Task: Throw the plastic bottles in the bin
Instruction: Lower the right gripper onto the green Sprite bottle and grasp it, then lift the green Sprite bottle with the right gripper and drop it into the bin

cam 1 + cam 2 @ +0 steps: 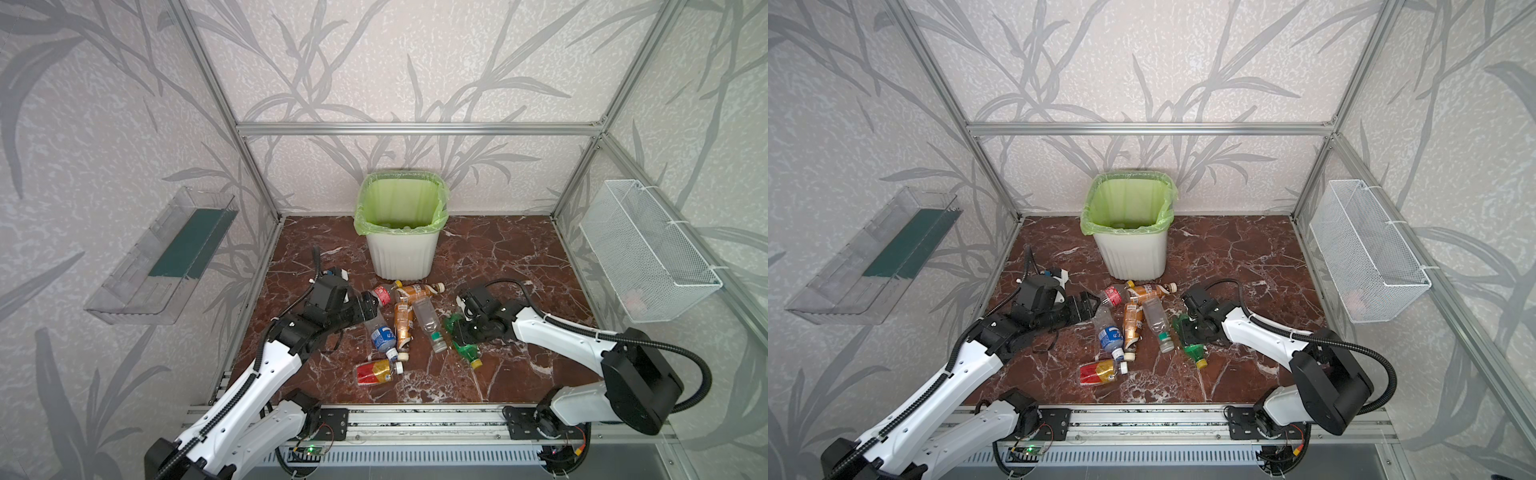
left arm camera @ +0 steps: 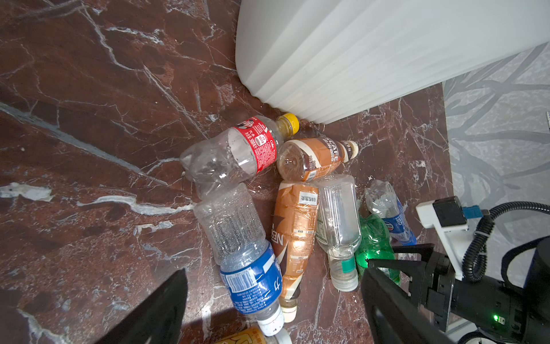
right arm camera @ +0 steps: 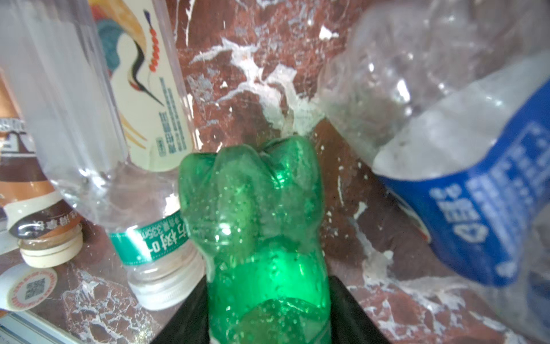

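The right gripper (image 1: pixel 457 332) clamps the green bottle (image 1: pixel 468 352) right of frame centre, below the bin (image 1: pixel 401 257), long axis diagonal, yellow cap (image 1: pixel 477 364) pointing lower right, while the left gripper (image 1: pixel 373 305) has its jaws apart.

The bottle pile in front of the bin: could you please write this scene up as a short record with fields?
bin: upright at the back, green liner
loose bottles: roughly eight, lying on the marble floor before the bin
left gripper: jaws open, empty, at the left edge of the bottles
right gripper: jaws shut on the green bottle, low by the floor
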`<state>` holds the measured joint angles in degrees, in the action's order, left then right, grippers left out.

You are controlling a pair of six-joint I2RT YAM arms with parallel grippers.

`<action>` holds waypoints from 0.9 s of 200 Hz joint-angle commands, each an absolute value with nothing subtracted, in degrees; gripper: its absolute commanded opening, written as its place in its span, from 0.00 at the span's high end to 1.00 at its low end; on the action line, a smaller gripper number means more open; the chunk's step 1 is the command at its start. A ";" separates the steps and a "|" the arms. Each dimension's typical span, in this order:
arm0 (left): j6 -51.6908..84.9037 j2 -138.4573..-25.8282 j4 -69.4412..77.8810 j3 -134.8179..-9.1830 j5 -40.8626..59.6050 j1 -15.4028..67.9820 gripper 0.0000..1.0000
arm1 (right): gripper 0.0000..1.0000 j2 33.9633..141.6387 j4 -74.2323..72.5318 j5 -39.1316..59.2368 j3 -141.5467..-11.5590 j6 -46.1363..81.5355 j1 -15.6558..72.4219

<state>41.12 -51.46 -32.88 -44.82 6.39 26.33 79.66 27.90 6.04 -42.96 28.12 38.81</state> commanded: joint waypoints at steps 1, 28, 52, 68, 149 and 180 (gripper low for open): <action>41.04 -51.04 -32.55 -44.18 6.83 26.07 0.09 | 0.37 77.99 31.80 5.03 -41.25 30.05 39.90; 41.15 -51.33 -32.26 -44.23 7.33 26.10 0.09 | 0.36 77.79 31.95 4.64 -41.11 30.15 40.26; 41.14 -50.81 -32.83 -44.39 7.12 26.09 0.09 | 0.36 77.52 31.82 4.48 -41.14 29.99 40.25; 41.20 -50.49 -33.18 -44.41 6.94 26.10 0.09 | 0.35 77.91 31.98 4.51 -41.27 29.72 40.25; 41.40 -50.03 -33.70 -44.38 6.68 26.05 0.09 | 0.39 77.74 32.74 4.47 -41.09 29.36 40.80; 41.40 -49.93 -33.81 -44.56 6.65 26.08 0.09 | 0.43 74.40 32.56 4.63 -40.26 29.86 41.04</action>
<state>41.17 -50.76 -32.88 -44.82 7.01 26.33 77.56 29.45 4.97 -41.69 29.41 40.58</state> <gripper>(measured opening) 0.907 0.585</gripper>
